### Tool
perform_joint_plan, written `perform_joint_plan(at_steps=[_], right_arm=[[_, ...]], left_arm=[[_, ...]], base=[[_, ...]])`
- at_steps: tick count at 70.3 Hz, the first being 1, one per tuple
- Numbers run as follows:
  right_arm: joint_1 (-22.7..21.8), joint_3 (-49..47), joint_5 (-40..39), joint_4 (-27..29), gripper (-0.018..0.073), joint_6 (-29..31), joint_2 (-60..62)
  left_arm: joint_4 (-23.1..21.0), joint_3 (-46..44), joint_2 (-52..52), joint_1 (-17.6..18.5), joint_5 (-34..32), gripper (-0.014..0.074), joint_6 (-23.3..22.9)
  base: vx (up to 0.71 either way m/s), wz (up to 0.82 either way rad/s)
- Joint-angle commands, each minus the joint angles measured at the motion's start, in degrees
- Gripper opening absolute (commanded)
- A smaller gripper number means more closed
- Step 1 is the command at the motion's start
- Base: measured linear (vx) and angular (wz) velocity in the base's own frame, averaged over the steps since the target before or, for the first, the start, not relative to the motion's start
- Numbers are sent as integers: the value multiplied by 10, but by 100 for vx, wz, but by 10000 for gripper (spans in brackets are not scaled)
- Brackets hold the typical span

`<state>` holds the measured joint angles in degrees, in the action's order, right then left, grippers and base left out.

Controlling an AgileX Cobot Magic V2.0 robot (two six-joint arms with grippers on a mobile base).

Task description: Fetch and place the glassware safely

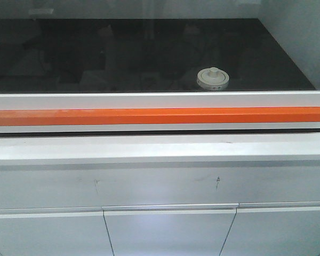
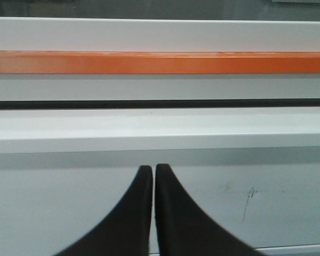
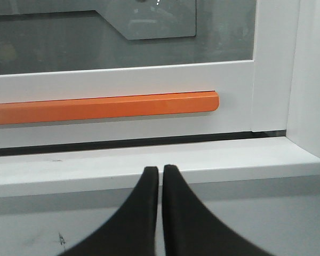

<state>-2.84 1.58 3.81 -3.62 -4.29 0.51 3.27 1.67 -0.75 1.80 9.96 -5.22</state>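
L gripper, R gripper hanging pinched together, empty; handle above tips; jar sitting beyond, behind sash. Prob. lifting sash evenly first.

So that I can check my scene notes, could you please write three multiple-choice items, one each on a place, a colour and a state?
1. Where does the lidded glass jar stand? A) on the dark surface beyond the white frame B) on the front ledge C) in a gripper
2. What colour is the long bar? A) blue B) orange C) black
3. How are the left gripper and right gripper? A) both open B) both shut, empty C) one holds the jar
1 A: the front view shows it behind the frame. 2 B: orange in every view. 3 B: both pairs of jaws are closed on nothing.
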Motion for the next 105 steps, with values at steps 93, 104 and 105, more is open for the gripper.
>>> perform_joint_plan(at_steps=[93, 104, 105], right_arm=[[-3, 10, -44, -5, -4, 6, 8], [-3, 10, -50, -5, -4, 6, 8], [-3, 10, -50, -5, -4, 6, 8]], left_arm=[[-4, 16, -6, 4, -51, -7, -5], [-11, 16, -6, 4, -103, -7, -8], [-11, 16, -6, 4, -111, -7, -8]], base=[[0, 0], [0, 0], [0, 0]])
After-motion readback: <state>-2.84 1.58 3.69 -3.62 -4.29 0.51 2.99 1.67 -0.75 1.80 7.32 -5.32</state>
